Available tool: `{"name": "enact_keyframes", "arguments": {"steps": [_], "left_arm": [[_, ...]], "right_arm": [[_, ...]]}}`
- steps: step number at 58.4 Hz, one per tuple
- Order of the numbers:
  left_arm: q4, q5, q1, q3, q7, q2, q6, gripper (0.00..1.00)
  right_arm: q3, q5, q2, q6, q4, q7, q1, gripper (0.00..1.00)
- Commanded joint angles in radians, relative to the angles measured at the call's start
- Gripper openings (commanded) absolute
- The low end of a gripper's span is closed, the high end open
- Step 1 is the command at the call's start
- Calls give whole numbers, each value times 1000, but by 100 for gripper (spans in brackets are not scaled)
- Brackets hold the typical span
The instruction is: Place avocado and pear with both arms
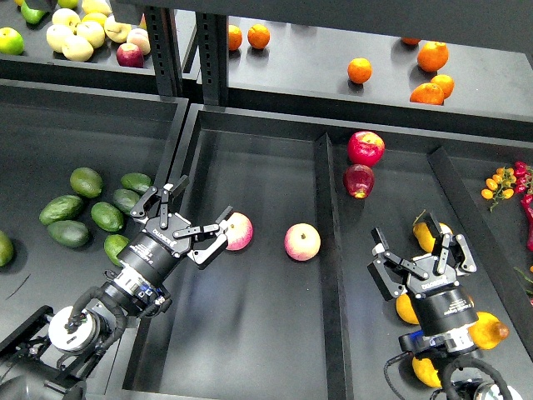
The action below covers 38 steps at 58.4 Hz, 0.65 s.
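The left end effector [185,218] hovered open and empty between the avocados and a pink-yellow apple [239,231], its fingers spread; the avocado [115,248] lay just beside the arm, at the near edge of the cluster in the left bin; the right end effector [425,250] also stood open, poised over the yellow pears; the pear [488,331] rested beside that arm's wrist, partly hidden.
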Motion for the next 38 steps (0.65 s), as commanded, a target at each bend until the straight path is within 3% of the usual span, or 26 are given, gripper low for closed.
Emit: {"name": "enact_keyframes", "arguments": {"steps": [1, 38], "left_arm": [[-12, 0, 2, -1, 2, 0, 0, 99], [-38, 3, 22, 9, 14, 0, 0, 99]], "right_arm": [[-15, -3, 0, -6, 1, 1, -2, 100], [-55, -50, 0, -19, 7, 1, 20, 100]]}}
